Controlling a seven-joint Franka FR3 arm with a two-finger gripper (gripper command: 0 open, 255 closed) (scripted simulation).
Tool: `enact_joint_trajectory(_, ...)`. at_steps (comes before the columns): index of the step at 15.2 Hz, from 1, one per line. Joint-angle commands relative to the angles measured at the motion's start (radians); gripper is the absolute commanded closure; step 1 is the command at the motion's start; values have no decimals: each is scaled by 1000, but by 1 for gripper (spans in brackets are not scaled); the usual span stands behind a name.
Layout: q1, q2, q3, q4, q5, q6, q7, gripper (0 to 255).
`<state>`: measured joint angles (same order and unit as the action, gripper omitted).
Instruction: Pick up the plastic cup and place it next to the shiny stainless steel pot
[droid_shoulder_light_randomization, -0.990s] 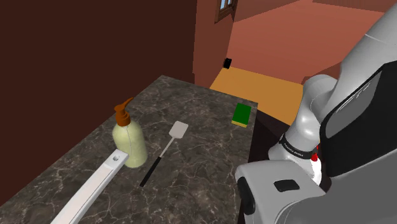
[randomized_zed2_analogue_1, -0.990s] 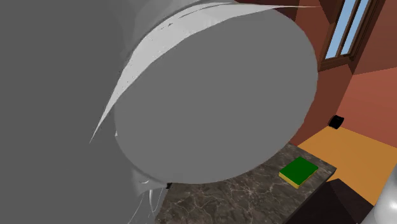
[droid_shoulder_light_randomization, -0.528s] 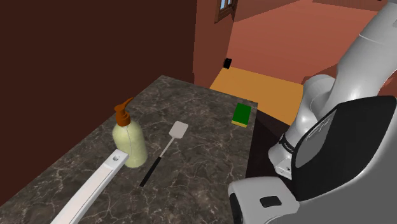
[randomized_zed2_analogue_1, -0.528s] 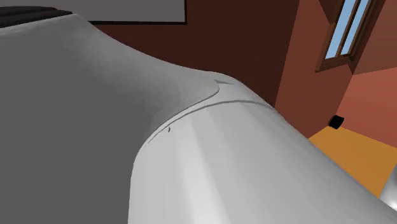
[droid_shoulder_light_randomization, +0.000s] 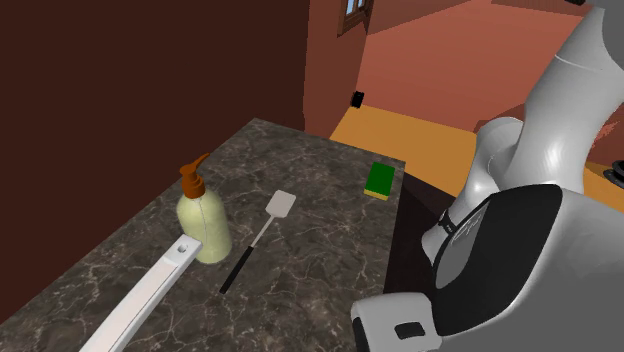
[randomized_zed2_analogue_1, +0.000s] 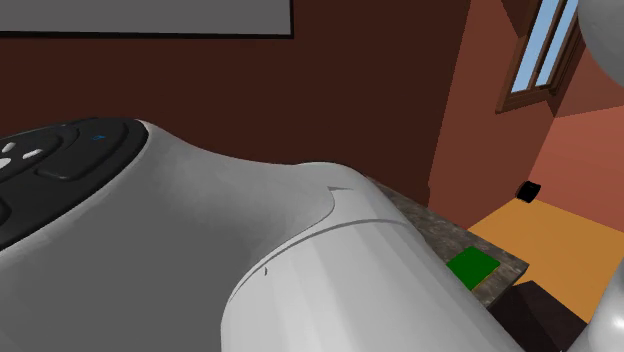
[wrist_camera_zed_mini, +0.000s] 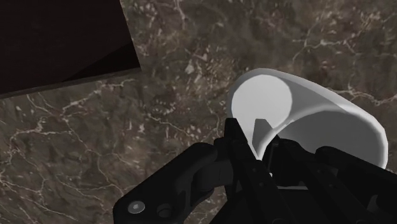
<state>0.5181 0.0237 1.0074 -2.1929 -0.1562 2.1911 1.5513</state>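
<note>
Step in hand: judged to be the carry, with the cup taken and the setting-down beside the pot not yet done
White cup: in the jaws, its open mouth turned to the wrist camera, over the dark worktop and near the edge of a dark brown panel
Jaws: clamped on the white cup, the black fingers gripping its wall on the side nearest the hand
How to do it well: a hold on one side of the wall looks thin, so travel slowly and keep the cup level; lower it until the base meets the worktop just beside the pot but apart from it, and let go only then
Path: in the shoulder view a soap dispenser, a spatula and a green sponge lie on the worktop, so pass above them
Cup's make: plain white, smooth, round and thin-walled, widening toward the mouth; its material does not show
Worktop's make: dark, stone-like, with pale veins
Soap dispenser: rounded pale yellow-green bottle with a brown pump
Spatula: flat white blade on a slim black handle
Sponge: flat green block with a yellow edge
</note>
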Motion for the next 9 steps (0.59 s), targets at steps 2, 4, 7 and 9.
enact_joint_trajectory(2, 0, 1, 0, 0, -1, 1, 1, 255)
enact_joint_trajectory(4, 0, 1, 0, 0, -1, 1, 1, 0)
enact_joint_trajectory(7, 0, 1, 0, 0, -1, 1, 1, 0)
enact_joint_trajectory(9, 0, 1, 0, 0, -1, 1, 1, 0)
